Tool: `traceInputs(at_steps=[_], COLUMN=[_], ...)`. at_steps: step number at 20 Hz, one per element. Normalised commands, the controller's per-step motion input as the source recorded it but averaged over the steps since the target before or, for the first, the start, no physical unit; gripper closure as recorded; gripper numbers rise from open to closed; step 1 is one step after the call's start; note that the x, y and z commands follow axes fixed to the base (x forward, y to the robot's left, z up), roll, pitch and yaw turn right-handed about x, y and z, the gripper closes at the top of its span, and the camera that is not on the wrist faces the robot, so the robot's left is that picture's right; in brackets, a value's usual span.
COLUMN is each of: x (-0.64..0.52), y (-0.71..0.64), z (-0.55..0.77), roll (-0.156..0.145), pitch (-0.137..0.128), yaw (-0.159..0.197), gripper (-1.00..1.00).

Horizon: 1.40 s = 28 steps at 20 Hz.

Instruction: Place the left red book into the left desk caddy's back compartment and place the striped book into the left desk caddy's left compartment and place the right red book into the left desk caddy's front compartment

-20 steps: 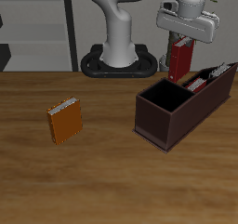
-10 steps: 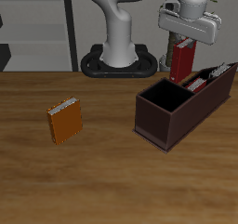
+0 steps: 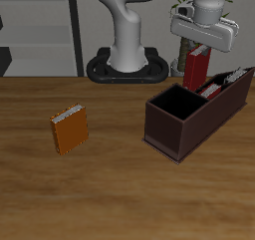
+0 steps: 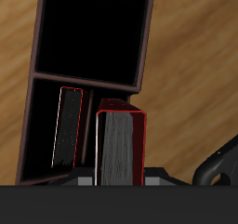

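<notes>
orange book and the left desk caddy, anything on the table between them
Nothing: in the exterior view only bare wood lies between the orange book and the left desk caddy.

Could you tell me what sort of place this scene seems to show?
Probably a simulated study or office workspace: a wooden table holds a desk caddy and an orange book, with grey shelving behind. The tool holds a red book above the caddy.

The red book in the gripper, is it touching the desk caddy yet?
Cannot tell. In the exterior view the red book hangs upright from the gripper, its lower end overlapping the desk caddy rim; the wrist view shows no clear gap or contact.
</notes>
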Motion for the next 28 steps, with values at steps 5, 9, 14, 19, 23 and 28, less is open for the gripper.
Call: traceInputs(at_steps=[5, 9, 14, 19, 23, 28], x=[0.1, 0.04, 0.04, 0.06, 0.05, 0.02], y=[-0.03, -0.02, 0.04, 0.04, 0.01, 0.03], z=[-0.04, -0.07, -0.15, -0.15, -0.12, -0.08], roll=[-0.005, -0.008, 0.018, 0.013, 0.009, 0.011], pitch=[0.014, 0.017, 0.02, 0.029, 0.025, 0.019], yaw=[-0.011, -0.012, 0.011, -0.002, -0.002, -0.009], gripper=[1.0, 1.0, 1.0, 1.0, 1.0, 1.0])
